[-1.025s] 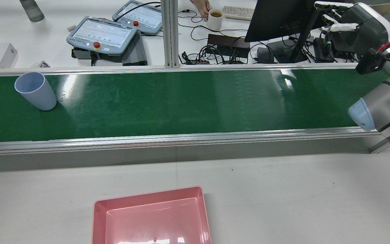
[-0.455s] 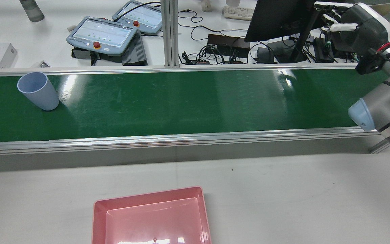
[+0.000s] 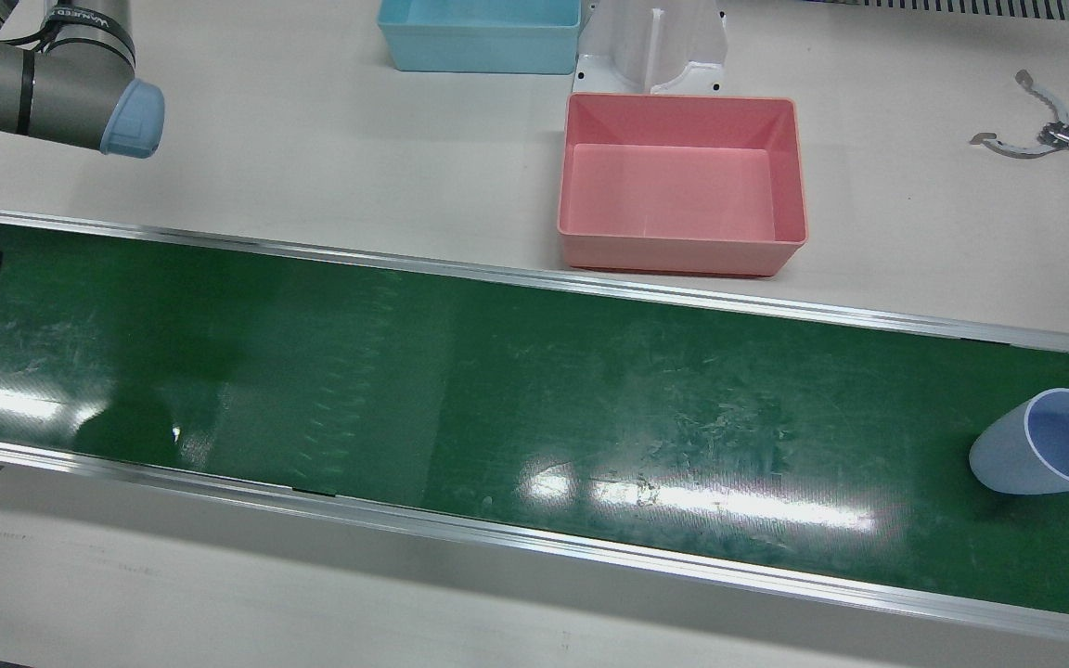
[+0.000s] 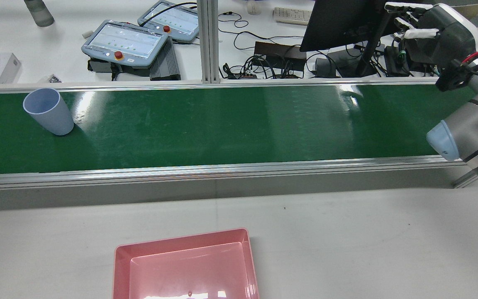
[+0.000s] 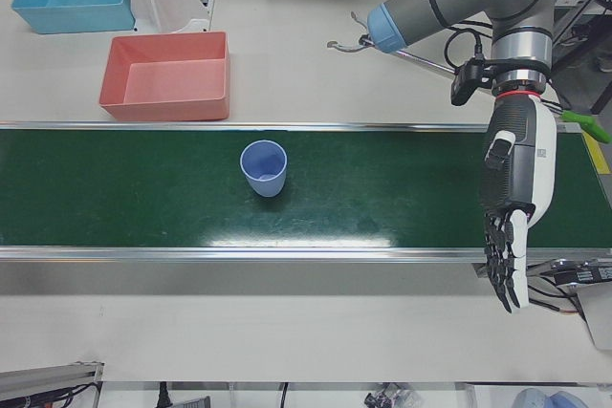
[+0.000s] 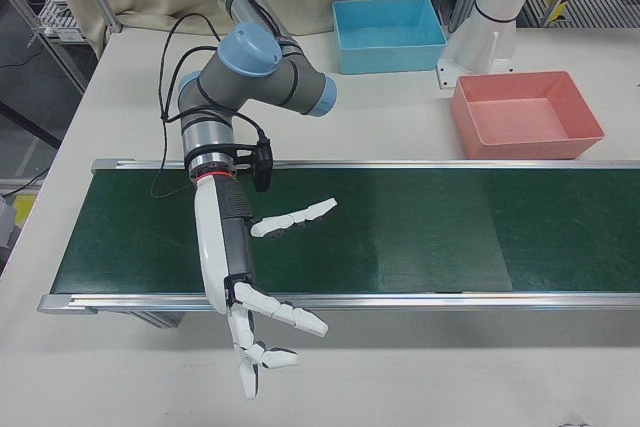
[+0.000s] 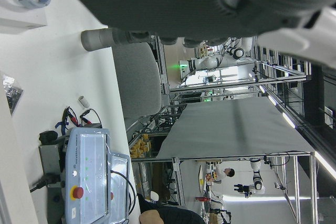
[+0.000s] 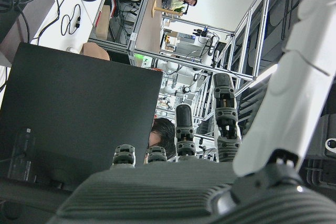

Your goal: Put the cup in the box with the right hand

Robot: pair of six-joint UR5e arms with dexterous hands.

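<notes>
cup (image 5: 265, 167): pale blue, plain tapered tumbler, upright, empty, mouth open | on green belt (image 5: 382, 188), 5 o'clock of pink box (image 5: 167, 76), apart | right hand (image 6: 235, 267) fingers spread, empty | left hand (image 5: 512, 203) fingers straight, apart, empty

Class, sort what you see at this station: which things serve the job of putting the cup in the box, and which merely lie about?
Job: cup upright on the green belt; pink box; right hand, open.

Lying about: blue box; metal tongs; left hand, open.
</notes>
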